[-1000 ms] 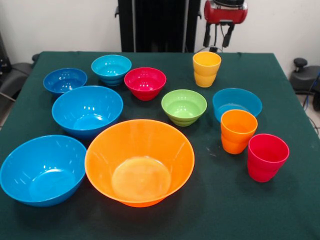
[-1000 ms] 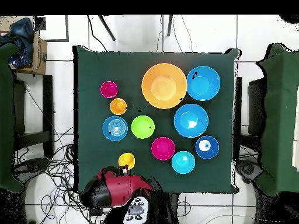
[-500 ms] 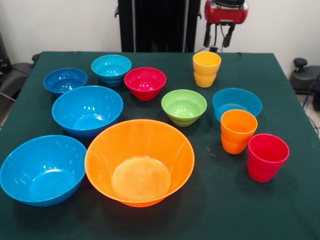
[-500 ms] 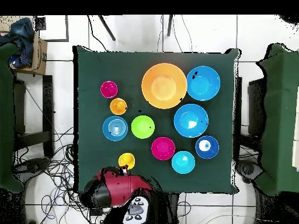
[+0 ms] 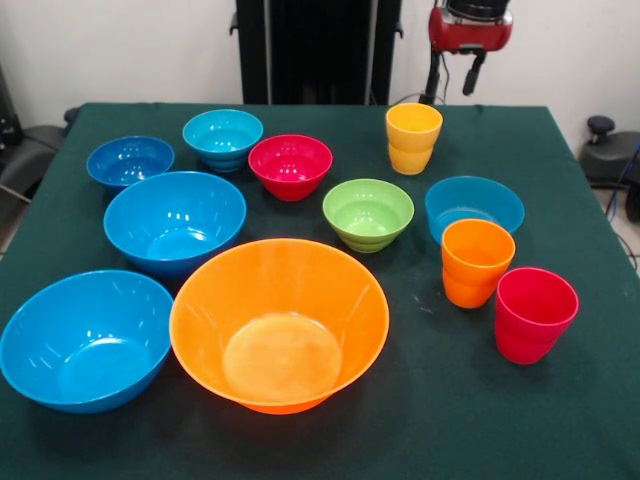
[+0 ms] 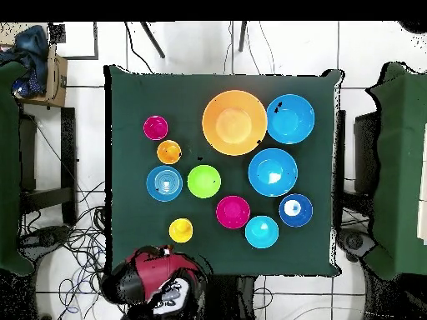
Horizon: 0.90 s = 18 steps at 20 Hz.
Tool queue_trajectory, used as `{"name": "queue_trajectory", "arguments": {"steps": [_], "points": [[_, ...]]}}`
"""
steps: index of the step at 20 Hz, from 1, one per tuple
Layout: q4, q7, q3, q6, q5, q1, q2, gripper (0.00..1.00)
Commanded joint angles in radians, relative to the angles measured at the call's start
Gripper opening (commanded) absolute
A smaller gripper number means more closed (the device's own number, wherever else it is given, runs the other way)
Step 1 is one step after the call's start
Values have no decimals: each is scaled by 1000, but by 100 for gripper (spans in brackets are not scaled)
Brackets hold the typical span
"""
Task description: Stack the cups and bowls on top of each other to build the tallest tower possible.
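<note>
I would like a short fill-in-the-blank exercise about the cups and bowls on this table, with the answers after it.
1. The biggest bowl on the table is the ____ one, beside the large blue bowl.
2. The number of cups standing on the green cloth is ____.
3. In the front view, the cup nearest the gripper is ____.
4. Between the red bowl and the orange cup sits the small ____ bowl.

Missing words: orange; three; yellow; green
</note>
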Motion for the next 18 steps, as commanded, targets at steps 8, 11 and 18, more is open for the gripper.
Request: {"name": "queue_trajectory", "arguments": {"steps": [8,11,18], "points": [[-172,205,7,-152,40,113,294,100],[-183,199,10,-197,10,104,331,100],[-199,185,1,-209,10,100,358,100]]}}
